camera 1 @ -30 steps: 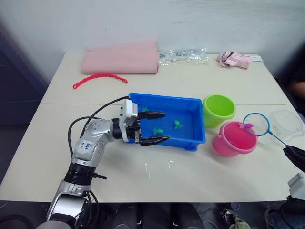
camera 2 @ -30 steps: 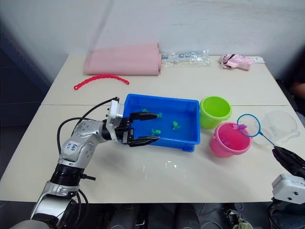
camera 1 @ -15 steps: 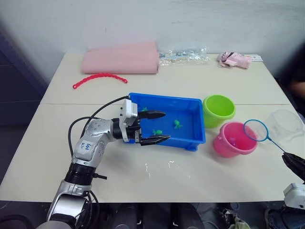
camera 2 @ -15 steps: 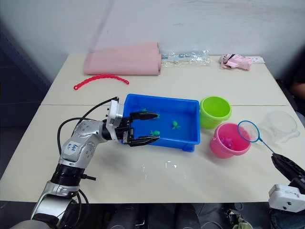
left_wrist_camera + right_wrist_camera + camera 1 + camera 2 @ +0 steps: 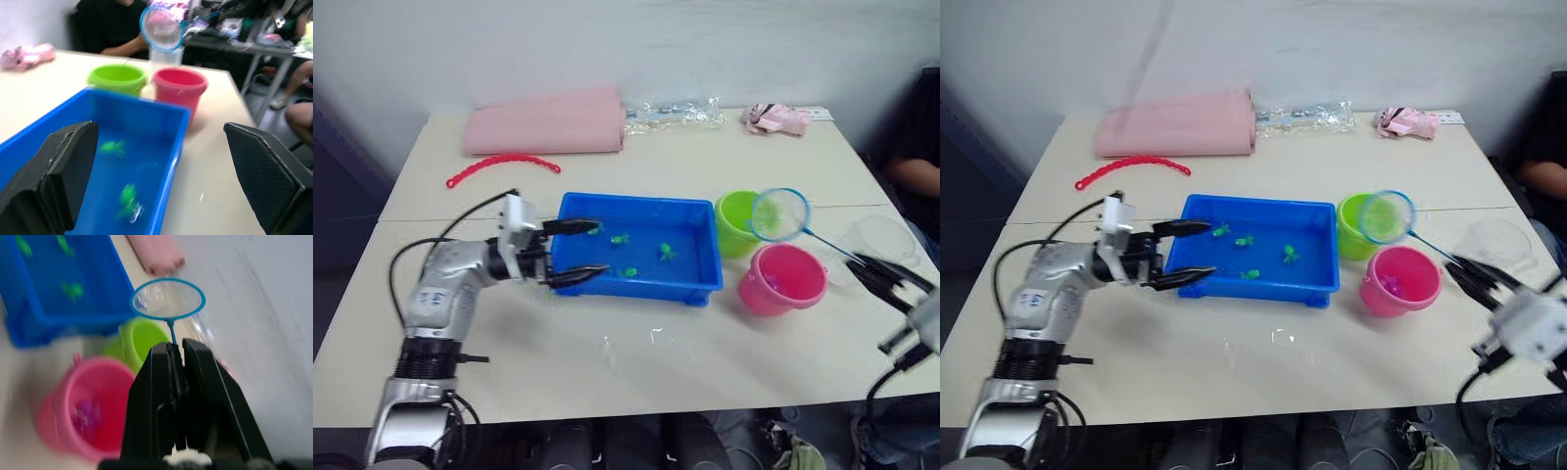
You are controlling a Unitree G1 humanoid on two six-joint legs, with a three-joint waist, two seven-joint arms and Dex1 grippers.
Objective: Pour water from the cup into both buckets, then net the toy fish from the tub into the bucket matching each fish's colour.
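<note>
Black right gripper (image 5: 884, 281) clamped on thin wire handle of net (image 5: 779, 214); hoop raised over green bucket (image 5: 736, 223), beside pink bucket (image 5: 781, 281). Green fish (image 5: 664, 252) further left in blue tub (image 5: 697, 284). Left gripper (image 5: 576, 252) spread wide around tub's near-left corner.

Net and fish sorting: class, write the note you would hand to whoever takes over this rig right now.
Right gripper: shut on the net handle, hoop raised over the green bucket.
Left gripper: open at the tub end, holding nothing.
Done: pink fish lie in the pink bucket; the net looks empty.
Left: four green fish remain in the tub; net them into the green bucket. Cup stands beside the pink bucket.
</note>
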